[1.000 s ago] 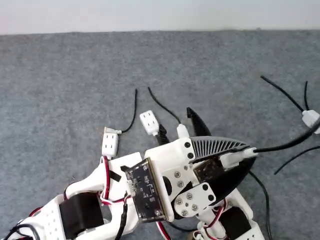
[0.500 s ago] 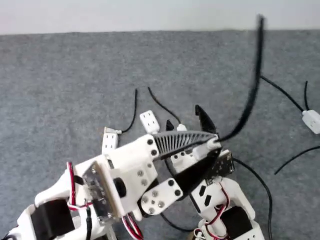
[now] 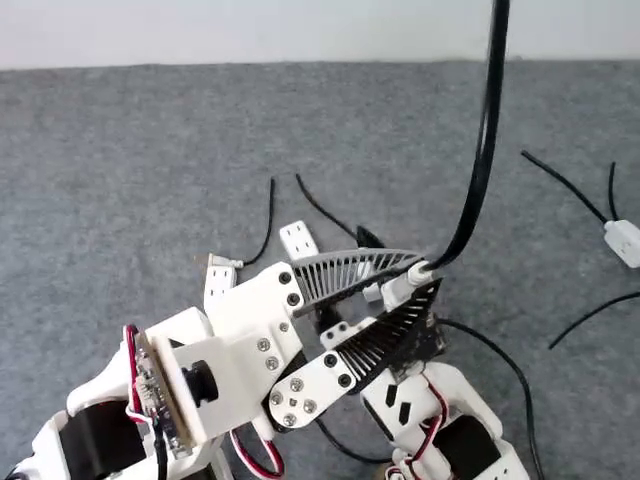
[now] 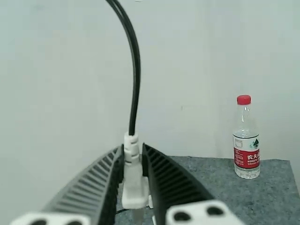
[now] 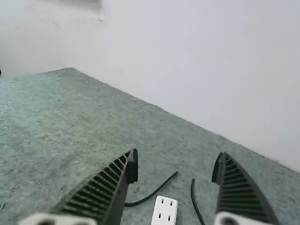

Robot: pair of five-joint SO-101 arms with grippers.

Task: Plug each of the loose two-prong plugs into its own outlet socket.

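My left gripper (image 3: pixel 415 275) is shut on a white two-prong plug (image 3: pixel 400 288), held above the carpet near the middle. The plug's black cord (image 3: pixel 484 130) rises steeply toward the top of the high view. In the left wrist view the plug (image 4: pixel 132 183) stands upright between the ribbed fingers (image 4: pixel 101 180), cord (image 4: pixel 135 70) arching overhead. Two white outlet sockets (image 3: pixel 298 241) (image 3: pixel 219 286) lie on the carpet just beyond the arms. My right gripper (image 5: pixel 176 166) is open and low, facing one socket (image 5: pixel 164 209), largely under the left arm.
Another white cord end (image 3: pixel 622 240) with thin black cords lies at the right edge of the grey carpet (image 3: pixel 120 170). Short black cords (image 3: pixel 268 215) trail from the sockets. A water bottle (image 4: pixel 246 138) stands at the carpet's far end by the white wall.
The left arm has swung left and turned its wrist, lifting the plug. The cord went from lying off to the right to standing nearly upright. The right arm stays underneath.
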